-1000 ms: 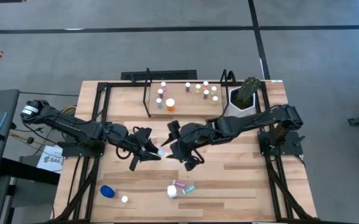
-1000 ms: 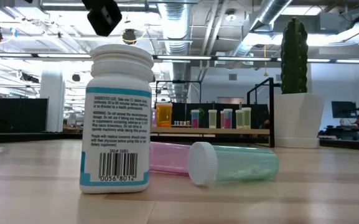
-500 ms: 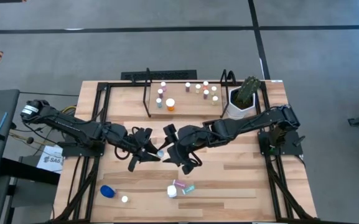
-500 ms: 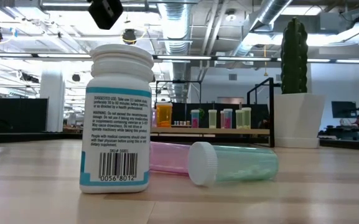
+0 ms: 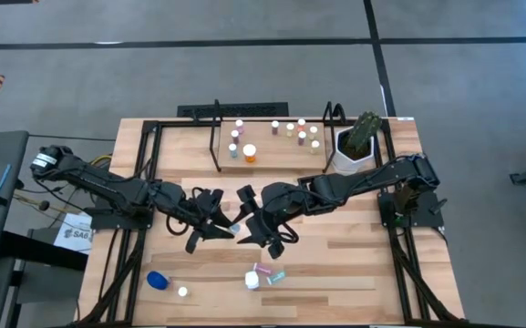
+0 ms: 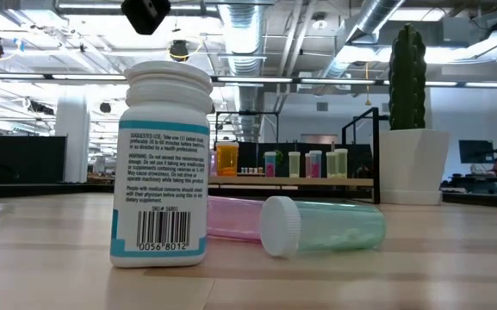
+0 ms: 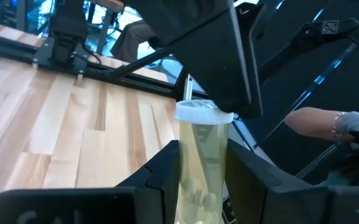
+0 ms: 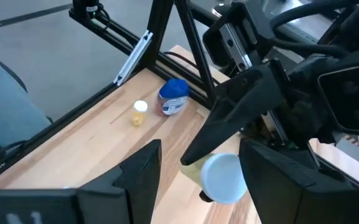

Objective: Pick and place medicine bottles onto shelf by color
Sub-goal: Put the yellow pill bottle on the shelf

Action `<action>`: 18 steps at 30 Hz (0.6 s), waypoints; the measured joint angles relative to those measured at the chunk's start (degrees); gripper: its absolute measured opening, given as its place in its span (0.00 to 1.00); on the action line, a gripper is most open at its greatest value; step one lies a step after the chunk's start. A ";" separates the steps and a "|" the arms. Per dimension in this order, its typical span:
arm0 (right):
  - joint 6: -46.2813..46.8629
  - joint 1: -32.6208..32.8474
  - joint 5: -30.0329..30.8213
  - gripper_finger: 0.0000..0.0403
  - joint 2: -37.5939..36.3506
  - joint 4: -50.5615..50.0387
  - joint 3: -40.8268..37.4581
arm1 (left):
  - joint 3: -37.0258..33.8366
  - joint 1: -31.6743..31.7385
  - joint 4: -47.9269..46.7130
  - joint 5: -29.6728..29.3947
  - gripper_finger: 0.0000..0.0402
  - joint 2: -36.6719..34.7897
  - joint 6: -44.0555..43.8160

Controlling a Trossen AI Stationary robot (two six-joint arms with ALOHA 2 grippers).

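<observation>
Over the last second the right pincer (image 5: 247,221) has slid in toward the left pincer (image 5: 221,221), and the two now meet mid-bench with hardly a gap between them; a second ago they stood further apart. The left arm has barely shifted and stays clamped on a yellow-green vial (image 7: 199,167), white cap pointing at the right arm. In the right wrist view that cap (image 8: 222,178) sits between the right fingers (image 8: 143,169), which stand apart on either side and do not yet touch it. This looks like a handover: the left arm offers the vial and the right arm lines up to take it, probably because the shelf (image 5: 272,157) at the back is easier for the right arm to reach. Several bottles already stand on the shelf in a row. Still on the bench near the front are a white bottle (image 6: 163,164), a pink vial (image 6: 233,219) and a teal vial (image 6: 324,226) lying down, a blue bottle (image 5: 157,280) and a small yellow one (image 8: 139,112). The next need is for the right fingers to close before the left lets go.
</observation>
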 joint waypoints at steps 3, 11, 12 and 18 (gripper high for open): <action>0.01 -0.12 -0.67 0.59 -0.04 0.78 0.00 | 0.92 -0.27 -0.41 0.32 0.23 0.00 1.15; 0.01 -0.12 -0.63 0.59 -0.05 1.11 0.00 | 3.37 -0.28 -0.77 1.85 0.23 0.04 3.68; -0.07 -0.16 -0.65 0.59 0.05 1.30 -0.09 | 3.72 -0.28 -0.81 1.83 0.23 0.03 3.96; 0.12 -0.48 -0.69 0.59 -0.01 1.82 -0.05 | 4.83 -0.33 -1.75 3.26 0.23 0.66 5.55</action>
